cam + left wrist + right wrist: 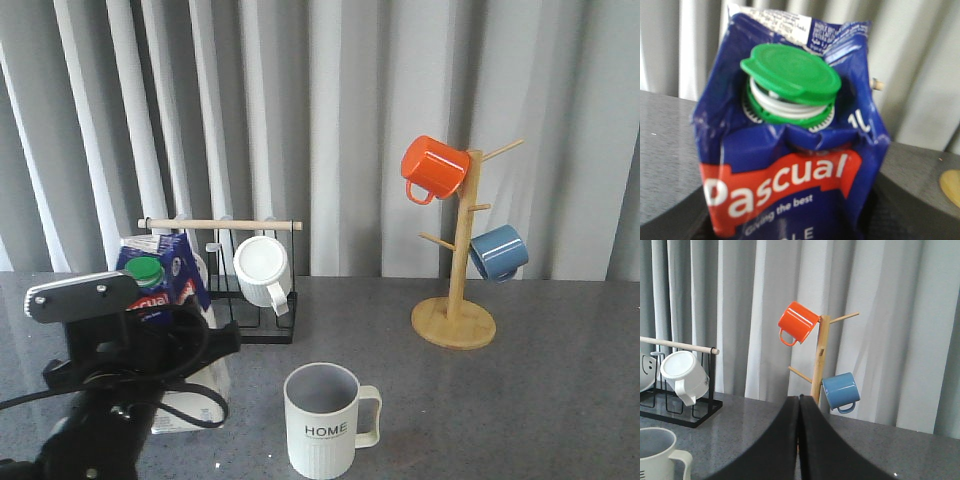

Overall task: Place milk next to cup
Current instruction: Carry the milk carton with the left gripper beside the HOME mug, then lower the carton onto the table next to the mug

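The milk [165,275], a blue-and-white carton with a green cap and a red "Pascual" label, is held in the air over the left of the grey table. My left gripper [188,345] is shut on the milk, with black fingers on both of its sides. In the left wrist view the milk [790,165] fills the frame, dark fingers [900,210] flanking it. The cup [320,425], an off-white ribbed mug marked "HOME", sits to the right of the carton, with a gap between them. The cup [657,457] also shows at the right wrist view's edge. My right gripper [800,401] is shut and holds nothing.
A black wire rack with a wooden bar [220,225] stands behind the carton and holds a white mug [263,270]. At the back right, a wooden mug tree [455,322] carries an orange mug [433,167] and a blue mug [498,252]. Grey curtains hang behind the table.
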You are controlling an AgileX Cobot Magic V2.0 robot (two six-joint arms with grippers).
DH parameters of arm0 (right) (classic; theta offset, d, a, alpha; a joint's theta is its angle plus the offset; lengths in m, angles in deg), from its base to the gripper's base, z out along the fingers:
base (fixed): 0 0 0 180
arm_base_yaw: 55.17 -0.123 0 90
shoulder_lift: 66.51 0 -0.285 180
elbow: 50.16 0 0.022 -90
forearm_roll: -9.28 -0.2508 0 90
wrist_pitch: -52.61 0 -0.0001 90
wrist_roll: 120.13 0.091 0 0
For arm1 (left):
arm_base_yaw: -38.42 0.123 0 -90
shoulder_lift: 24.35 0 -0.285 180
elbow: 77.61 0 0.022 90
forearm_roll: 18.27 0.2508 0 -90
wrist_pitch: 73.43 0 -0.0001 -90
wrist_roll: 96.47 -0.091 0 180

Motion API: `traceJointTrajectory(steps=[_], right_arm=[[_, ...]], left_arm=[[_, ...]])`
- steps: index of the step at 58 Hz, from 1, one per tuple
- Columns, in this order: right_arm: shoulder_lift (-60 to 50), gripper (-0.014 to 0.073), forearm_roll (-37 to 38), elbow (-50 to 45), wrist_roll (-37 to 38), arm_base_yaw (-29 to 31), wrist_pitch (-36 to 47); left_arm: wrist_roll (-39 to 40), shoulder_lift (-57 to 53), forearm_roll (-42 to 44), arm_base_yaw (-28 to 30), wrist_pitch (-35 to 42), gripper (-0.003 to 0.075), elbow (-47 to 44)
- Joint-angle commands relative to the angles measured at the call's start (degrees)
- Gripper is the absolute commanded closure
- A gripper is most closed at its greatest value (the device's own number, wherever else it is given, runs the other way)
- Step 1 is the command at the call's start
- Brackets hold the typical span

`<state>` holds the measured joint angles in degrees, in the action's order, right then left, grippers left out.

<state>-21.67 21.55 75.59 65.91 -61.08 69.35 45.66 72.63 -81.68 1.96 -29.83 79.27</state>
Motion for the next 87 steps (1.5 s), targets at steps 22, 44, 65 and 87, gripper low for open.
traceJointTrajectory(steps=[22,44,65,87], right_arm=[[-0.2,0.0603,-0.1,1.6,0.0,0.4,4.1],[-0.2,0.0603,-0.1,1.6,0.0,0.4,4.1],[-0.2,0.0603,-0.1,1.6,0.0,0.4,4.1],[-0.2,0.0603,-0.1,1.6,0.0,0.4,4.1]], left_arm=[[4.9,7.0,0.8,-6.0,9.3,0.0723,3.7],[5.2,9.2,4.6,-8.9,9.8,0.0723,3.7],[6.6,9.6,6.2,-9.4,12.4,0.0723,1.6],[6.6,9.6,6.1,-9.4,12.2,0.0723,1.6]])
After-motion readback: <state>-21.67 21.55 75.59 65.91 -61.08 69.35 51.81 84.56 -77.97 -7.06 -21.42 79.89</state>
